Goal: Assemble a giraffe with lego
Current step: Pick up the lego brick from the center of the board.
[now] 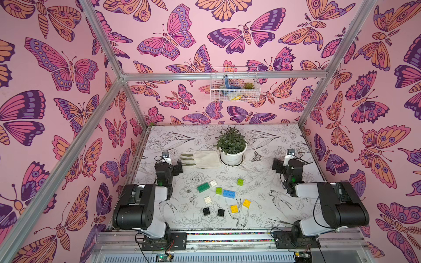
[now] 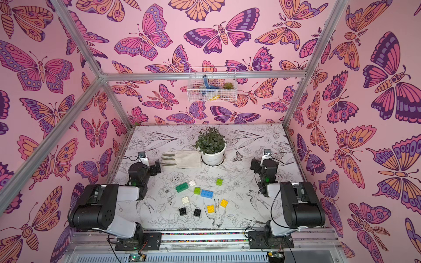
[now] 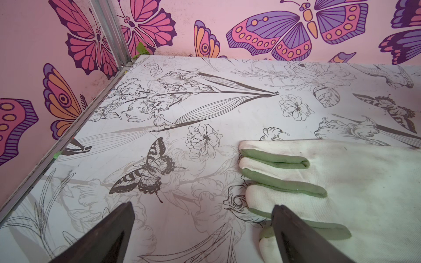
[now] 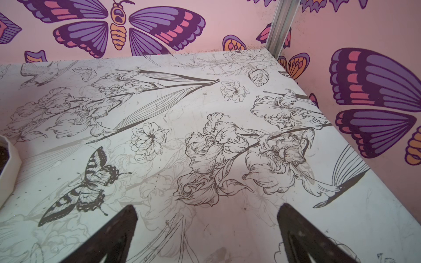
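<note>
The lego lies loose in the middle of the table, no two bricks joined: a long dark green brick [image 1: 203,187], a long blue brick [image 1: 229,193], two white [image 1: 207,200], two lime [image 1: 219,190], two yellow [image 1: 234,208] and two black [image 1: 206,211]. No giraffe is in view. My left gripper [image 1: 180,165] [image 3: 202,207] hovers open and empty at the back left, one finger over a glove's fingertips. Open and empty too, my right gripper [image 1: 276,165] [image 4: 207,207] hangs over bare table at the back right. Both are well behind the bricks.
A white and green glove [image 1: 200,159] [image 3: 341,182] lies flat behind the bricks. Beside it stands a potted plant in a white pot [image 1: 232,157], its rim [image 4: 9,164] showing in the right wrist view. A wire basket [image 1: 234,84] hangs on the back wall. Pink walls enclose three sides.
</note>
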Controlling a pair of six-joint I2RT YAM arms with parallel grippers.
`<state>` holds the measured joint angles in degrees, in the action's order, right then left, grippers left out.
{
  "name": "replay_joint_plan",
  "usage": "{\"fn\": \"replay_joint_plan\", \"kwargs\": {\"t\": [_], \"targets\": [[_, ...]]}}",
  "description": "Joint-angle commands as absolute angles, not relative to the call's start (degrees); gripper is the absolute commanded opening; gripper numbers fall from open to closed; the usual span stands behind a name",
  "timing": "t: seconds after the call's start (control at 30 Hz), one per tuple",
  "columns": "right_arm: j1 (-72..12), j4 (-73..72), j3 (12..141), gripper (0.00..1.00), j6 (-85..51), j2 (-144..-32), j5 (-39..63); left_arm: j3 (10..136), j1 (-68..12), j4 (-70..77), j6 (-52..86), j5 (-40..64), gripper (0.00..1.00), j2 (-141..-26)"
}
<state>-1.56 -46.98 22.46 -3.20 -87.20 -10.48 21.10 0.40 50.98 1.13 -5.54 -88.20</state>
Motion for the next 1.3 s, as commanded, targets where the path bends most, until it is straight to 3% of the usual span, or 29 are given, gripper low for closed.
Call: {"fn": "replay_joint_plan", "kwargs": {"t": [0.0,0.13,0.4,0.63,0.87,1.13,1.27], "targets": [[-1.84,-47.53,22.5,0.99,-3.86,-86.15,-11.16,21.09,0.62,51.45,1.54,-5.02,1.0,-88.31],[-1.81,-47.55,22.5,0.99,-3.86,-86.27,-11.13,21.15,0.64,51.35,1.68,-5.81,1.0,-87.76],[-1.66,-45.75,23.4,0.99,-5.48,-84.64,-14.2,26.2,-2.66,29.35,2.93,-10.71,1.0,-75.46],[-1.74,-12.37,34.92,0.99,-7.8,-70.08,-13.66,30.63,-9.61,9.97,7.03,-16.52,1.0,-61.55],[-2.9,16.37,43.41,0.99,-15.93,-59.52,-10.93,43.7,-10.16,-19.97,19.33,-11.13,1.0,-61.0],[-13.79,44.17,53.9,0.99,-25.81,-60.09,-11.39,53.0,-18.6,-40.16,32.09,-7.56,1.0,-64.36],[-19.64,52.8,54.34,0.99,-30.57,-60.54,-7.88,56.54,-27.3,-50.51,41.73,-7.4,1.0,-64.48]]}}
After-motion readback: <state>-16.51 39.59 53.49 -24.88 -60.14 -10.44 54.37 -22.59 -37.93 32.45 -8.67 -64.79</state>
